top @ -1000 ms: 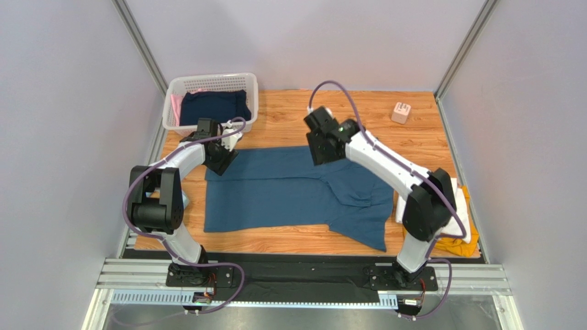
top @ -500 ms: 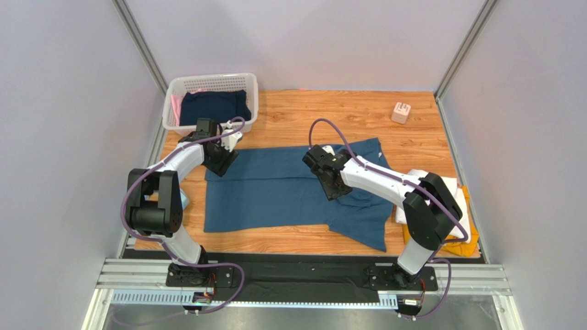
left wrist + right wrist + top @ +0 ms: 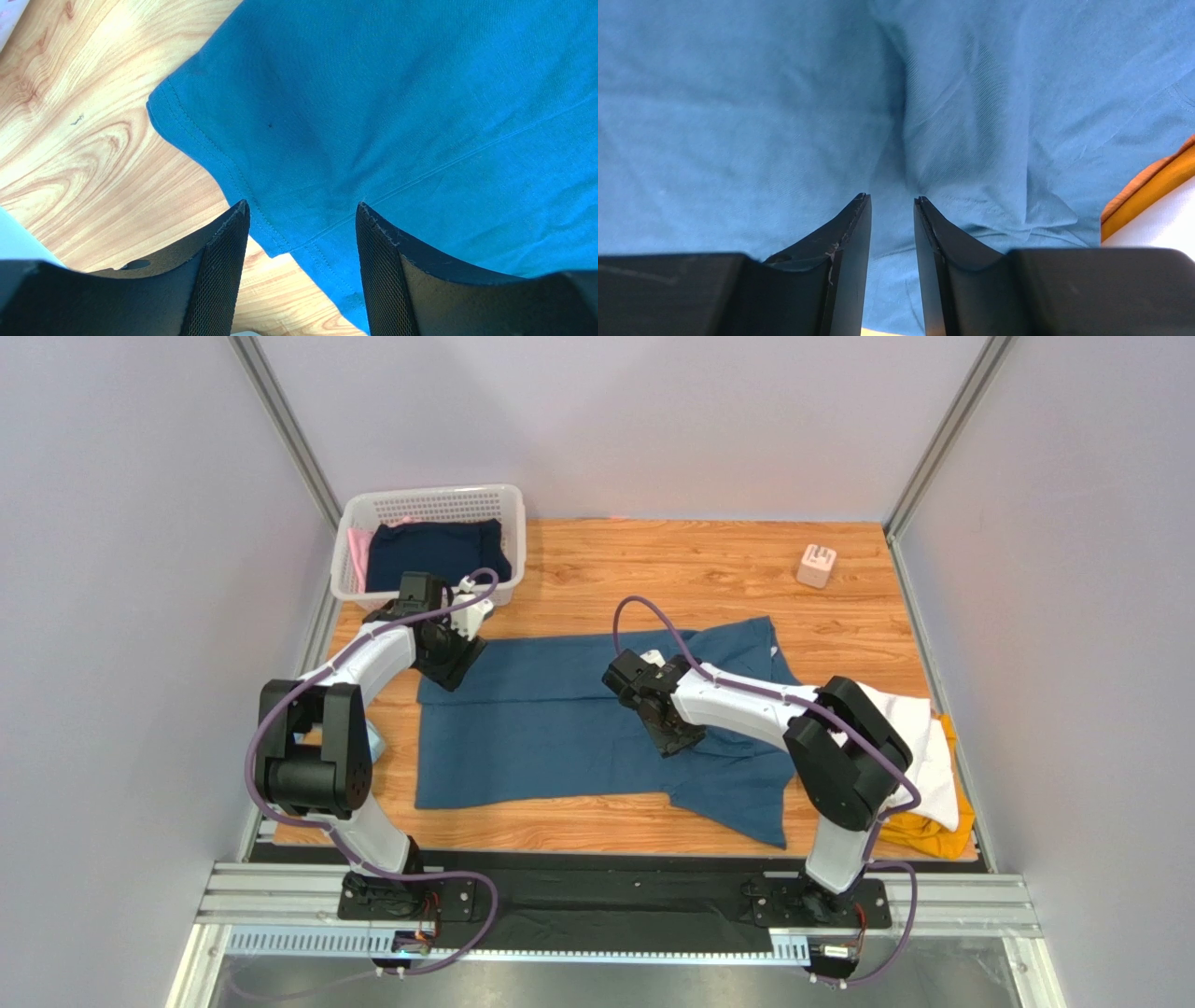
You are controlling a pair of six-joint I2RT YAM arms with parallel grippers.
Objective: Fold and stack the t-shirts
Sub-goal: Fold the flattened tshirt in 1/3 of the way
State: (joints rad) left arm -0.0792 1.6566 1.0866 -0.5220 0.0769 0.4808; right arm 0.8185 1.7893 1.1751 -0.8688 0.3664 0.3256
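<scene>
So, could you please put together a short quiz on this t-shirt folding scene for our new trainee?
1. True or false: the large teal-blue cotton t-shirt lies spread on the wooden table, outside the white lattice plastic basket.
2. Which part of that t-shirt is the left hand over? A) a stitched corner at its edge; B) its middle; C) its neckline.
3. Which other t-shirt shows from under the folded white t-shirt at the table's right edge?
Key: 1 true; 2 A; 3 the mustard-yellow t-shirt.
</scene>
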